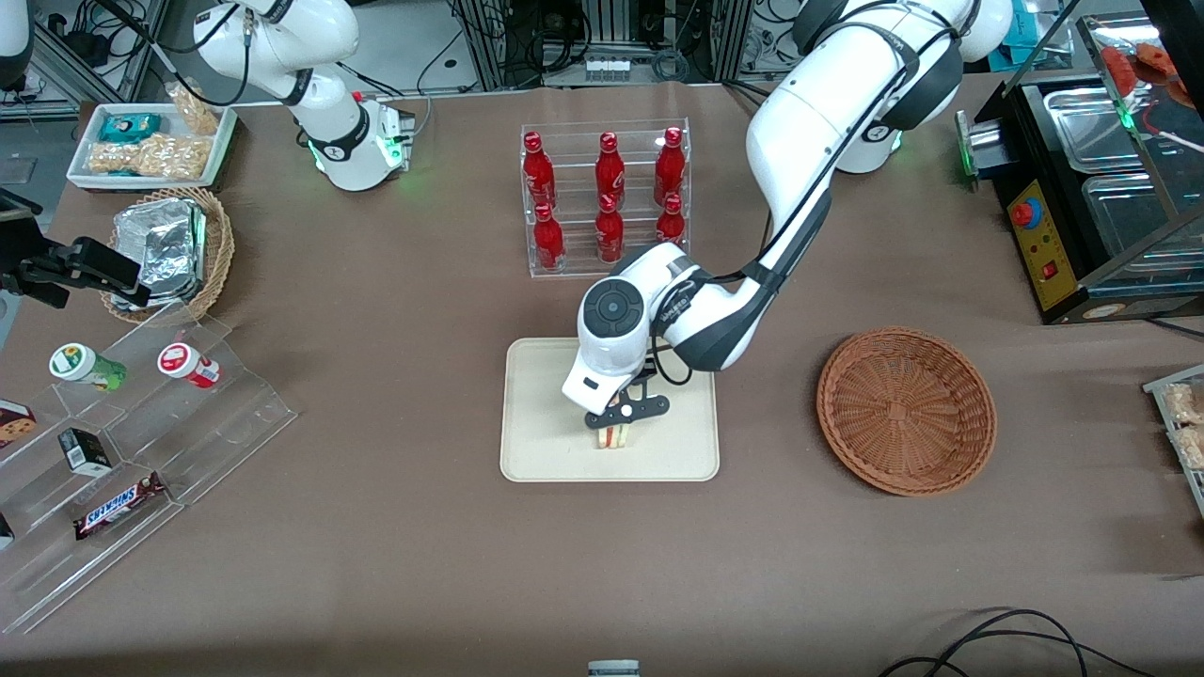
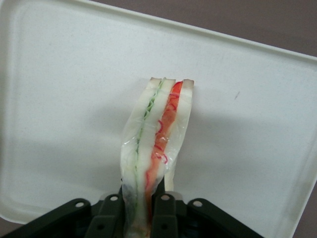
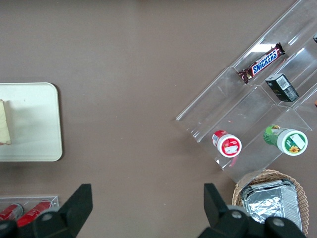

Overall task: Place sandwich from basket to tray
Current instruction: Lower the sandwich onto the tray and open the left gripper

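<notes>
The sandwich (image 1: 611, 437), a clear-wrapped wedge of pale bread with green and red-orange layers (image 2: 156, 134), hangs over the middle of the cream tray (image 1: 536, 442), its lower end at or just above the tray floor. My left gripper (image 1: 616, 425) is shut on it from above, and the dark fingers (image 2: 166, 208) squeeze the wedge's upper part. Pale tray surface (image 2: 59, 99) surrounds the sandwich on all sides. The round reddish-brown basket (image 1: 906, 410) lies beside the tray, toward the working arm's end, with nothing in it. One edge of the sandwich (image 3: 4, 121) on the tray (image 3: 29, 124) also shows in the right wrist view.
A clear rack of red bottles (image 1: 607, 197) stands farther from the camera than the tray. Toward the parked arm's end are a stepped acrylic shelf (image 1: 141, 432) with snacks, a lighter wicker basket of foil packets (image 1: 169, 249) and a white snack tray (image 1: 150, 141). A black machine (image 1: 1091, 207) occupies the working arm's end.
</notes>
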`<action>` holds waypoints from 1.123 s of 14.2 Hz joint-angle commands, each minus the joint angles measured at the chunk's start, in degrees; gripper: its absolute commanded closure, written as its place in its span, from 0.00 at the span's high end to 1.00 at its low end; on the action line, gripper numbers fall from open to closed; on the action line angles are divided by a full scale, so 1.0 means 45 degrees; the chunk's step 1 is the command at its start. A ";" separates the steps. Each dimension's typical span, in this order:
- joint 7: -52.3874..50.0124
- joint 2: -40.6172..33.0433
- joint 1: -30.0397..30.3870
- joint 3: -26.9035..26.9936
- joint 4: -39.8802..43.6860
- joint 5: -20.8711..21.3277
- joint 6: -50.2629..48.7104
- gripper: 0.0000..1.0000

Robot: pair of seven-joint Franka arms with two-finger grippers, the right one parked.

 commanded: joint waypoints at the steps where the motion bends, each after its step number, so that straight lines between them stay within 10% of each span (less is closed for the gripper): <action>1: -0.0480 0.0110 -0.0161 0.0094 0.0425 0.0102 -0.0042 1.00; 16: -0.0402 -0.6528 0.2183 0.0172 -0.4922 0.0004 -0.1605 1.00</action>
